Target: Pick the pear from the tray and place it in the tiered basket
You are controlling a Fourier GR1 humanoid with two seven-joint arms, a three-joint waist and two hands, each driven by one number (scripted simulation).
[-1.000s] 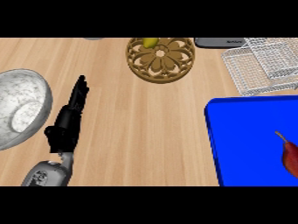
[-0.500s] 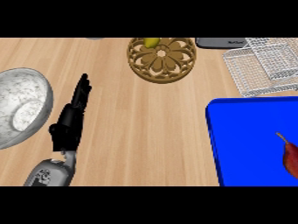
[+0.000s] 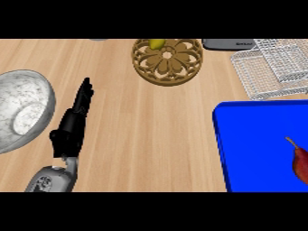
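Where the pale wood-grain table [image 3: 149,135] meets the near edge, a glossy red teardrop pear [image 3: 307,164] lies on the flat blue tray [image 3: 256,135]. Beside a speckled grey bowl [image 3: 9,113], the left hand [image 3: 73,124] rests, fingers straight, grasping nothing. Farther off stand a carved wooden dish [image 3: 167,61] and the wire tiered basket [image 3: 279,67].
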